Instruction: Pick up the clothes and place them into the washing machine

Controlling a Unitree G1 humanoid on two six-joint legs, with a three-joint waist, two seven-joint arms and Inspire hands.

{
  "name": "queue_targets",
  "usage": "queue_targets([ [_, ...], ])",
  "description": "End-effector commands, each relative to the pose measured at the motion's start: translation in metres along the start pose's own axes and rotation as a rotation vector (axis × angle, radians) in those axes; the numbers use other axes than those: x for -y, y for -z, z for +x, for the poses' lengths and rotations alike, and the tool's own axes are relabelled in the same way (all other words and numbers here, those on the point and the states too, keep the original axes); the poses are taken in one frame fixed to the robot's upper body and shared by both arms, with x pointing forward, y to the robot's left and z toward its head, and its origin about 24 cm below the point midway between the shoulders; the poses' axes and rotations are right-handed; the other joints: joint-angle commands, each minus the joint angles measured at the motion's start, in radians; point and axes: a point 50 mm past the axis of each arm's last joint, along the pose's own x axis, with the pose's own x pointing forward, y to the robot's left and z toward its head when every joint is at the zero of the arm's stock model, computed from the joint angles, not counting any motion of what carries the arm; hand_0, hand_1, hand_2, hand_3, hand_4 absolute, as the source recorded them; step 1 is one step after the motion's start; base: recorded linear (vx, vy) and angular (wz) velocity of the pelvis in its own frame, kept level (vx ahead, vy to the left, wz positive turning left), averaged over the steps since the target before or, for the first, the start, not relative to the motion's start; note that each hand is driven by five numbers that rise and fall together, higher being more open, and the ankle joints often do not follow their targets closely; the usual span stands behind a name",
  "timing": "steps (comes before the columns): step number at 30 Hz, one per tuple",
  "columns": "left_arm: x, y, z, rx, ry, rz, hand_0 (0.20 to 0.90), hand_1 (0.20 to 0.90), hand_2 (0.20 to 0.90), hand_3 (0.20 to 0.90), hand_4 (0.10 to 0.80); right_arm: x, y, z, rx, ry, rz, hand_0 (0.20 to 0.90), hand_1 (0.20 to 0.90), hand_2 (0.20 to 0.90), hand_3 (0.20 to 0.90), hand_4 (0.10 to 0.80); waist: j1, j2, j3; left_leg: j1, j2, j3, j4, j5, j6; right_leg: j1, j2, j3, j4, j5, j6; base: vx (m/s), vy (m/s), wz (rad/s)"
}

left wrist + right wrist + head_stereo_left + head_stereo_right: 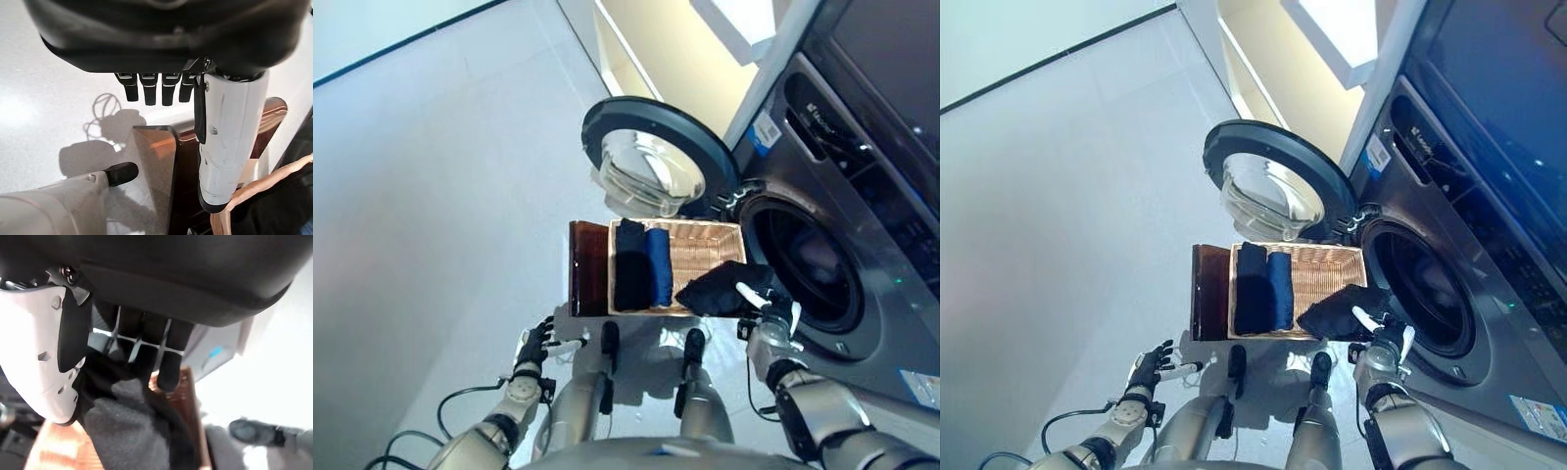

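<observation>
A basket (705, 257) sits on the floor (440, 196), just left of the washing machine (862, 196). Its open door (656, 157) stands at the basket's far side. 2 folded clothes (641, 264) lie in the basket's left half; a stand (587, 266) adjoins its left edge.

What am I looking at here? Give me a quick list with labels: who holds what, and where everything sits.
right hand: fingers curled on a black crumpled garment, lifted over the basket's corner nearest the drum
left hand: open, empty, above the floor
woven wicker basket: holds folded black cloth and folded blue cloth
grey front-loading washing machine: round door open
</observation>
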Motion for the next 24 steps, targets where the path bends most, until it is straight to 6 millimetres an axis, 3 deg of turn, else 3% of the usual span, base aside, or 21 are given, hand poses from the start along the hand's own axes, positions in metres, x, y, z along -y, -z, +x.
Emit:
queue_targets([
  [1, -0.008, -0.007, 0.001, 0.057, -0.063, -0.08, 0.9, 0.9, 0.9, 0.9, 0.8, 0.003, -0.057, 0.003, 0.254, 0.054, 0.268, 0.2, 0.2, 0.2, 0.2, 0.3, -0.011, 0.031, 0.036, -0.074, 0.042, -0.034, 0.075, -0.036, -0.081, 0.046, -0.019, -0.008, 0.013, -0.042, -0.007, -0.134, -0.017, -0.04],
  [3, -0.006, -0.016, 0.003, 0.086, -0.065, -0.093, 0.9, 0.9, 0.9, 0.9, 0.8, 0.007, -0.073, 0.003, 0.298, 0.091, 0.441, 0.2, 0.2, 0.2, 0.2, 0.3, -0.029, 0.051, 0.076, -0.131, 0.044, -0.034, 0.189, -0.075, -0.085, -0.025, 0.001, 0.005, 0.125, -0.094, -0.026, -0.174, -0.011, 0.02],
  [4, -0.006, -0.016, 0.003, 0.086, -0.065, -0.093, 0.9, 0.9, 0.9, 0.9, 0.8, 0.007, -0.073, 0.003, 0.298, 0.091, 0.442, 0.2, 0.2, 0.2, 0.2, 0.3, -0.028, 0.052, 0.074, -0.136, 0.045, -0.034, 0.194, -0.078, -0.085, -0.029, 0.002, 0.006, 0.129, -0.096, -0.026, -0.18, -0.007, 0.03],
  [5, -0.005, -0.02, 0.004, 0.098, -0.061, -0.103, 0.9, 0.9, 0.9, 0.9, 0.8, 0.011, -0.082, 0.005, 0.304, 0.119, 0.57, 0.2, 0.2, 0.2, 0.2, 0.3, -0.038, 0.061, 0.097, -0.177, 0.048, -0.035, 0.258, -0.1, -0.09, -0.081, 0.011, 0.009, 0.199, -0.12, -0.034, -0.144, -0.008, 0.02],
  [9, -0.005, -0.018, 0.005, 0.083, -0.054, -0.11, 0.9, 0.9, 0.9, 0.9, 0.8, 0.003, -0.105, 0.005, 0.344, 0.127, 0.678, 0.2, 0.2, 0.2, 0.2, 0.3, -0.044, 0.074, 0.103, -0.272, 0.062, -0.037, 0.363, -0.132, -0.096, -0.185, 0.025, 0.015, 0.314, -0.158, -0.043, -0.107, -0.009, 0.05],
  [15, -0.01, -0.016, 0.003, 0.091, -0.063, -0.109, 0.9, 0.9, 0.9, 0.9, 0.8, -0.003, -0.145, -0.003, 0.475, 0.139, 0.723, 0.2, 0.2, 0.2, 0.2, 0.3, -0.033, 0.108, 0.11, -0.378, 0.07, -0.041, 0.428, -0.145, -0.093, -0.308, 0.036, 0.026, 0.403, -0.182, -0.055, -0.08, 0.003, -0.05],
  [19, -0.01, -0.023, 0.005, 0.121, -0.069, -0.097, 0.9, 0.9, 0.9, 0.9, 0.8, 0.0, -0.189, -0.006, 0.581, 0.186, 0.694, 0.2, 0.2, 0.2, 0.2, 0.3, -0.02, 0.131, 0.112, -0.424, 0.061, -0.053, 0.443, -0.173, -0.09, -0.357, 0.036, 0.037, 0.439, -0.22, -0.056, 0.007, -0.004, -0.05],
  [24, -0.012, -0.029, 0.006, 0.153, -0.07, -0.07, 0.9, 0.9, 0.9, 0.9, 0.8, 0.016, -0.233, -0.009, 0.687, 0.251, 0.639, 0.2, 0.2, 0.2, 0.2, 0.3, -0.002, 0.146, 0.115, -0.452, 0.053, -0.069, 0.429, -0.16, -0.085, -0.395, 0.038, 0.042, 0.447, -0.223, -0.063, 0.0, -0.011, 0.04],
])
